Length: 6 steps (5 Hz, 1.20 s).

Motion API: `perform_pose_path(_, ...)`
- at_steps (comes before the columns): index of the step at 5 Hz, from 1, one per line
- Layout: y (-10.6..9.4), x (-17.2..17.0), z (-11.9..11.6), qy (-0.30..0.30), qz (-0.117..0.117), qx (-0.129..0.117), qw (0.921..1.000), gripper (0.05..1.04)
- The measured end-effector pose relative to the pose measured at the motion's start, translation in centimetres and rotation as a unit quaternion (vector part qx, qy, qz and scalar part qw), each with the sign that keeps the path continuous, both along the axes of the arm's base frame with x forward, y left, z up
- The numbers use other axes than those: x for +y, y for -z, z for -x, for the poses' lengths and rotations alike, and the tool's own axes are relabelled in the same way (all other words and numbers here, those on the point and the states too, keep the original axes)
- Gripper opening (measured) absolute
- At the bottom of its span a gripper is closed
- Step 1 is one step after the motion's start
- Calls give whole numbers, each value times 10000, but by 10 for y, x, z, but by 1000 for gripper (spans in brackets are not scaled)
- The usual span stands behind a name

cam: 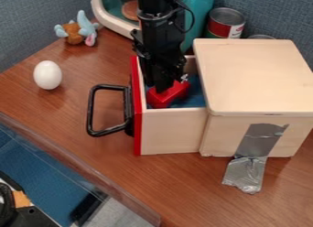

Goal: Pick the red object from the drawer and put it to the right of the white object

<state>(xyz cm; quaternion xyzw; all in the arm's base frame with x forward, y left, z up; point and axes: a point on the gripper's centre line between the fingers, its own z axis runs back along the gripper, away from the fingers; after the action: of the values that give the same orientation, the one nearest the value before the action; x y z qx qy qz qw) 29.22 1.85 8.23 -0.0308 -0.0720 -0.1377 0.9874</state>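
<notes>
The black gripper [164, 86] hangs down into the open drawer [171, 130], at the top of the red object [160, 99] and partly covering it. That red object lies on the drawer's blue bottom, close behind the front wall. A white ball [47, 75] stands on the table at the left, well to the left of the drawer and its black handle [92, 110].
The wooden box [256, 77] stands right of the drawer, with grey tape [256, 141] down its side. A blue-and-brown plush toy [78, 30] sits at the upper left. Behind are a can [225, 24] and a teal item with a white rim [101, 15].
</notes>
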Motion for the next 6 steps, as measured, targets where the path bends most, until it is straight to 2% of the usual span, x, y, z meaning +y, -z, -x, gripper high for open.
perform_pose_path(1,0,0,1,9,13,12,10000,818)
perform_pose_path(2,6,-1,0,-28,32,91,9999,1009)
perform_pose_path(4,13,-2,-1,-62,-27,148,9999,969)
perform_pose_path(5,17,-1,-1,-112,-36,200,9997,688)
perform_pose_path(6,18,-2,1,-45,-30,216,9998,580)
